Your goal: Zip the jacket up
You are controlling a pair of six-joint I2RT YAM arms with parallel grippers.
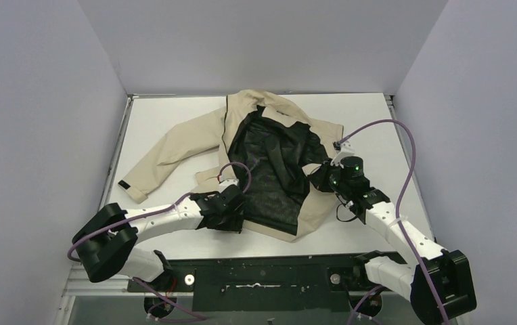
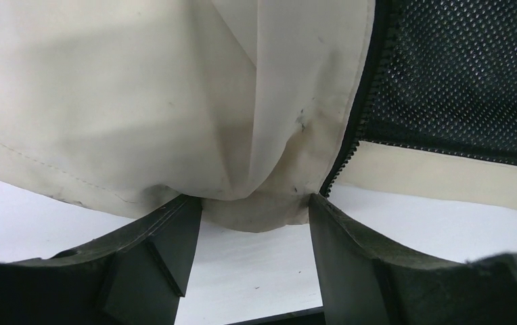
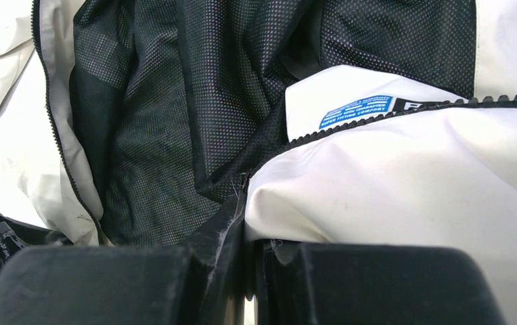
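The left pincer point(image 2: 252, 223) stands apart, its tips around a bunched beige hem corner of the beige fabric jacket with black mesh lining point(image 1: 269, 169), just beside the dark zipper teeth point(image 2: 350, 135). The right pincer point(image 3: 245, 223) is clamped on the jacket's opposite front edge. Beyond both, the jacket lies open on the white table point(image 1: 168, 115).

The jacket point(image 1: 178, 145) was light tan on the outside. Its inside lining point(image 3: 174, 101) was black with a pattern of tiny dots, like a net. The zipper point(image 2: 357, 128) teeth were black. A small label point(image 3: 354, 112) was blue with white writing. The surface point(image 1: 168, 112) was white. The fingers point(image 2: 168, 250) were black.
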